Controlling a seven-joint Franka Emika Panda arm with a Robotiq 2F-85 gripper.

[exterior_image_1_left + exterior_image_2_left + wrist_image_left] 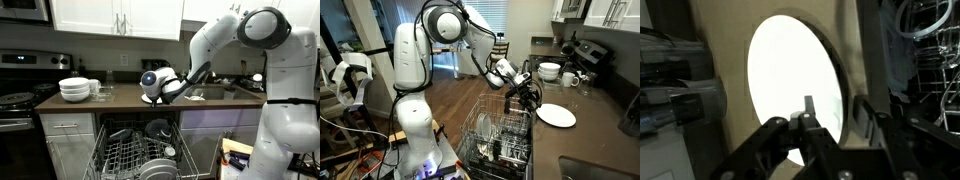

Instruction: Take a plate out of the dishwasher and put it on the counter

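wrist view, plate (pixel 790 80) flat on counter (pixel 728 130), its rim between the parted fingers (pixel 780 145)

plate (pixel 556 116) white | counter (pixel 120 99) dark brown | dishwasher (pixel 135 156) racks grey-white | bowls (pixel 74 90) white | stove (pixel 14 101) black | arm (pixel 410 60) white

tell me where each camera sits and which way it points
Exterior view: faces the counter head-on, open dishwasher below it; the arm reaches in from the picture's right.
Exterior view: looks along the counter across the dishwasher; robot base and whole arm at picture left.
Wrist view: looks past the pincer at the plate on the counter.
Both exterior views share dishwasher, counter, bowls, arm.
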